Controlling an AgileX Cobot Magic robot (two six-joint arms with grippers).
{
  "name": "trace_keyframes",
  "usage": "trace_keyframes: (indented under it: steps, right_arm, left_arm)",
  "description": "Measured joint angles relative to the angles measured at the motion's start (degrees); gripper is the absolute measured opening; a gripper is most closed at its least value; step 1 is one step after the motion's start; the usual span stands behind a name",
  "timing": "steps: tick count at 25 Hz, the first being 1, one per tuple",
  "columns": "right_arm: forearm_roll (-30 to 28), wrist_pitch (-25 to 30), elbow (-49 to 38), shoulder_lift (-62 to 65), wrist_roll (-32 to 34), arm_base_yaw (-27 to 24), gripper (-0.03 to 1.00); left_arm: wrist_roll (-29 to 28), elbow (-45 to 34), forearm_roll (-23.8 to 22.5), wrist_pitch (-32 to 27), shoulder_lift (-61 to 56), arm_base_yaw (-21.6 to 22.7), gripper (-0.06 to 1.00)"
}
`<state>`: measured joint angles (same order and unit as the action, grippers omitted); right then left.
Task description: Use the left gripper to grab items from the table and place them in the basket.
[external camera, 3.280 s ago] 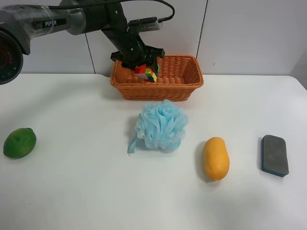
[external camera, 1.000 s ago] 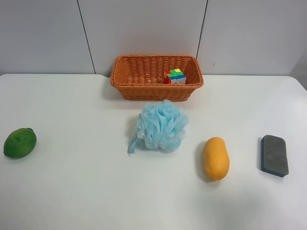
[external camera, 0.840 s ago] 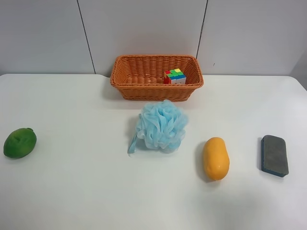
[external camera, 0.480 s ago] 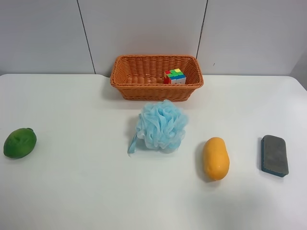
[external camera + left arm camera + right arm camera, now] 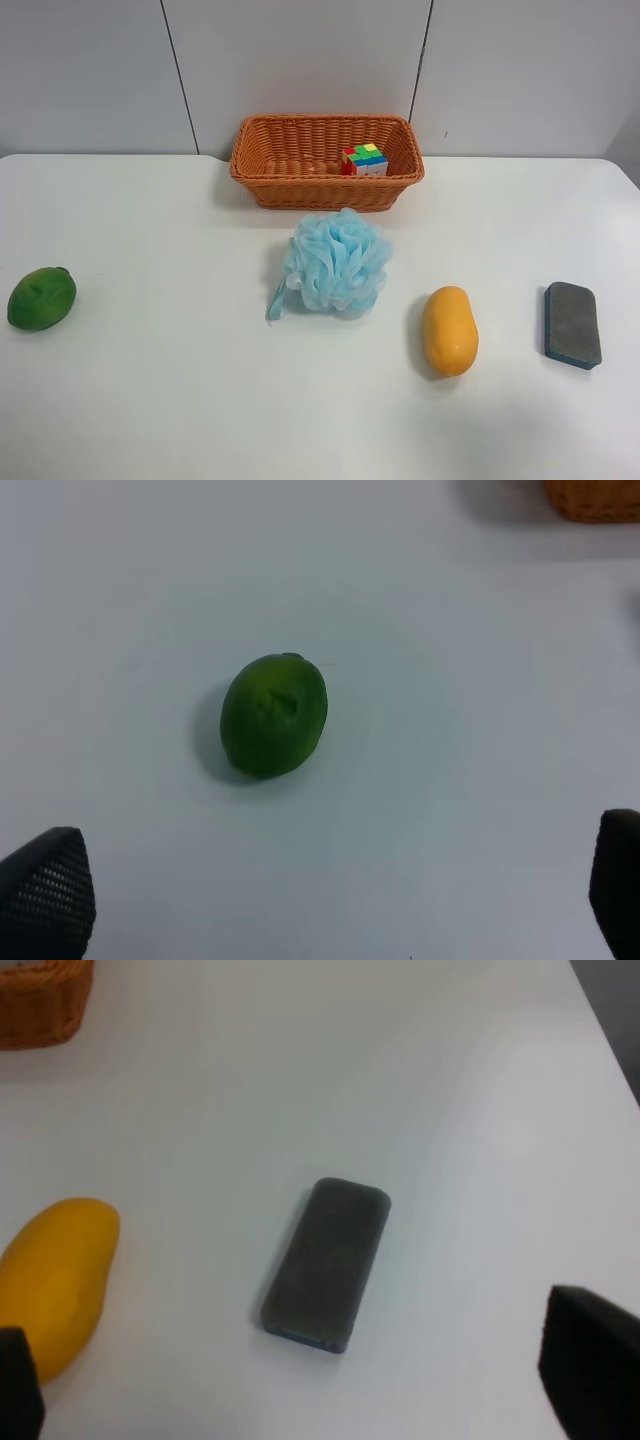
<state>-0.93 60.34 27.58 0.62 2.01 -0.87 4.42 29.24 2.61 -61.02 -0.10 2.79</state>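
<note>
Hovering with fingers spread wide, the left gripper (image 5: 330, 880) frames the green fruit (image 5: 274, 715) lying alone on the white table (image 5: 150, 400). One puzzle cube (image 5: 364, 160) sits in the wicker basket (image 5: 300, 185); descending to grasp the fruit seems next.

No readable text, label, brand, number or sign shows in any of the three views.
</note>
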Motion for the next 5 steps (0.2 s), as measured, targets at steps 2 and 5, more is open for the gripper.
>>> trace_keyframes:
  steps: [2,5]
  right_arm:
    - [0.0,0.0,0.0,0.0,0.0,0.0,0.99]
    - [0.0,0.0,0.0,0.0,0.0,0.0,0.99]
  left_arm:
    - [0.0,0.0,0.0,0.0,0.0,0.0,0.99]
    - [0.0,0.0,0.0,0.0,0.0,0.0,0.99]
